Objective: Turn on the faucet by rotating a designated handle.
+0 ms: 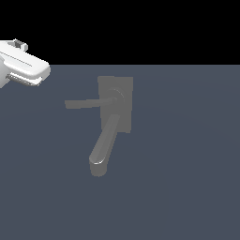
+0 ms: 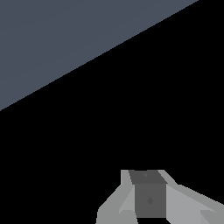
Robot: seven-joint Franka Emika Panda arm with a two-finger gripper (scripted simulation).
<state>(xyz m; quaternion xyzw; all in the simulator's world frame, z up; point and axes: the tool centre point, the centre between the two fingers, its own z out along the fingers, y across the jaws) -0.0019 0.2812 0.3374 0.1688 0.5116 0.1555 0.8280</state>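
Note:
The faucet (image 1: 123, 89) is a dull grey fixture on a flat rectangular back plate in the middle of the exterior view. Its thick rounded spout (image 1: 104, 143) slants down toward the exterior view's left. The handle (image 1: 86, 103) is a thin pale rod that runs level from a round hub (image 1: 116, 97) toward the exterior view's left. My white hand (image 1: 26, 70) hangs at the upper left edge of that view, well apart from the handle. In the wrist view my gripper (image 2: 148, 192) shows as one grey cluster with no gap and holds nothing. The faucet is out of the wrist view.
A flat blue-grey floor (image 1: 187, 164) lies under the faucet and meets black background beyond. The wrist view shows only a wedge of that floor (image 2: 52, 39) and blackness.

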